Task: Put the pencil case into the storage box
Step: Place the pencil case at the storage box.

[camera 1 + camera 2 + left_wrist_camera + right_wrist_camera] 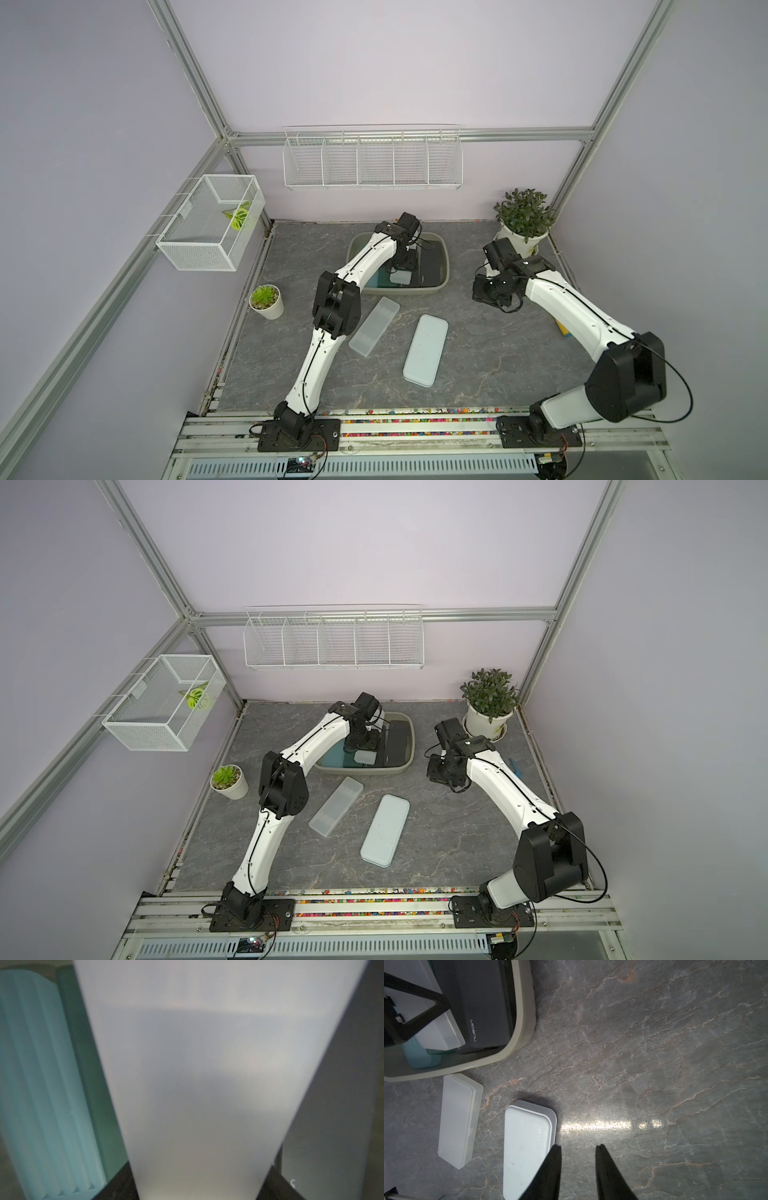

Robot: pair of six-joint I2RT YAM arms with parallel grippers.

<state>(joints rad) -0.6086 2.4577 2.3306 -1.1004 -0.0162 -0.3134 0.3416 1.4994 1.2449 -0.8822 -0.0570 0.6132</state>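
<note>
Filling the wrist view, pencil case (207, 1068) mostly hides left jaws.

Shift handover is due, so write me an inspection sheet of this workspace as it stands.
Surface: grey marbled tabletop, no spills seen.
Job's things: storage box holds black case, teal case, frosted case; clear case and pale blue case lie on the tabletop.
Clutter: succulent pot, leafy plant pot.
Grippers: left pincer straddles the frosted case, grip unclear; right pincer open, empty.
Cables: black cable loops off the right elbow; no snag seen.
Surroundings: wire rack on back wall; mesh basket holding a green leaf.
</note>
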